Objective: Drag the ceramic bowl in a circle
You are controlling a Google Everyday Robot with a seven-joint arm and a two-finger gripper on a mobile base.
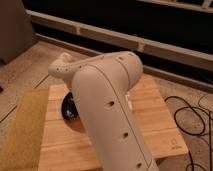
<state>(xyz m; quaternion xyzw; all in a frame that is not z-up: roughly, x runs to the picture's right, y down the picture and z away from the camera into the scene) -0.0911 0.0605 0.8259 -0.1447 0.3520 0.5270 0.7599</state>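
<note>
The ceramic bowl [70, 108] is a dark, glossy round dish held in the air over the left part of the wooden table [155, 125]. Only its left side shows past my big white arm [107, 115], which fills the middle of the camera view and reaches down over it. The gripper is hidden behind the arm's elbow, somewhere at the bowl, and it is shut. It holds the bowl.
A small white object [130, 102] peeks out at the arm's right edge. A yellowish pad [20, 131] lies along the table's left side. Black cables [192, 118] loop on the floor to the right. A dark wall with a pale ledge [150, 42] runs behind.
</note>
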